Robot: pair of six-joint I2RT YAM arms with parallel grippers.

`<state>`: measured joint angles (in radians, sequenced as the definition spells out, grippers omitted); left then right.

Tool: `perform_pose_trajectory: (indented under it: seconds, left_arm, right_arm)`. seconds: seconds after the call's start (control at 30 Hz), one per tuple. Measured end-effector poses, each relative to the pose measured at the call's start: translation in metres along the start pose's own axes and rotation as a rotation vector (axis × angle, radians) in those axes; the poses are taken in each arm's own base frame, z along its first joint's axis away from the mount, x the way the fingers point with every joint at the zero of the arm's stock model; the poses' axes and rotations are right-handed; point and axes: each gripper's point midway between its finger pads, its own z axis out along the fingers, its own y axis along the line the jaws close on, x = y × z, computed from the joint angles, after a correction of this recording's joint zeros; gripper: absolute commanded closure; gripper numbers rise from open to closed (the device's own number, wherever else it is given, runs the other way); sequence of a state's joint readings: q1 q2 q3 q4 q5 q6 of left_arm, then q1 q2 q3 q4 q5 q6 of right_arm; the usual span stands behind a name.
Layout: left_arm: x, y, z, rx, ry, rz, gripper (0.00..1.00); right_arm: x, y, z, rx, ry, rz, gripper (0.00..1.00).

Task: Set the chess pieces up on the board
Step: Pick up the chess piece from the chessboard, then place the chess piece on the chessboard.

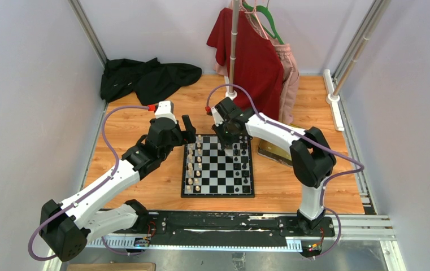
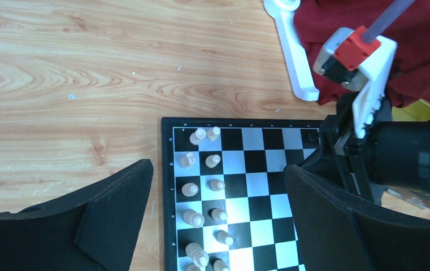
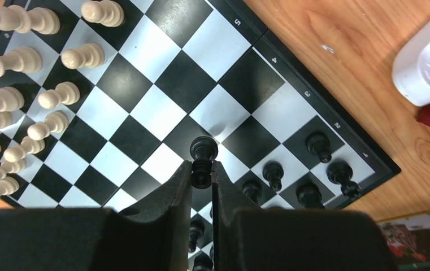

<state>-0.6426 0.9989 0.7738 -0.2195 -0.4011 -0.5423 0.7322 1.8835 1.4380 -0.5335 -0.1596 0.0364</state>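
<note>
Board: we see the board lying flat on the wooden table, with the cream pieces in two files along its left edge and the black pieces along its right.
Tray: the yellow-gold tray sits just right of the board, mostly behind the right arm. We cannot tell what is in it.
Right arm: it reaches over the board's far right, and the right gripper is clamped on a black pawn.
Left arm: the left gripper hovers at the board's far left corner, spread wide and holding nothing.
Pawn: it is upright and round-headed, beside the black rows. We cannot tell whether it touches the board.

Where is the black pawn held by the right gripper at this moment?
In the right wrist view, the black pawn is pinched between the fingertips of the right gripper. It is over the board, just beside the other black pieces near the board's right edge.
</note>
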Motion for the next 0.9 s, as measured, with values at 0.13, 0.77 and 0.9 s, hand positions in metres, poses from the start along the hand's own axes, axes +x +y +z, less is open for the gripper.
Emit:
perform_pose_trajectory:
  seconds: [0.13,0.77,0.9]
  left_arm:
    - [0.000,0.000,0.000,-0.001,-0.001,0.000,0.07]
    - [-0.002,0.006,0.002,-0.019,-0.004,-0.005,0.07]
    - [0.001,0.007,0.005,-0.026,0.006,-0.001,0.07]
  right_arm:
    - [-0.005,-0.002,-0.015,0.021,-0.026,-0.004,0.99]
    - [0.010,-0.008,-0.103,0.125,-0.086,0.006,1.00]
    - [0.021,-0.008,-0.110,0.134,-0.072,0.019,1.00]
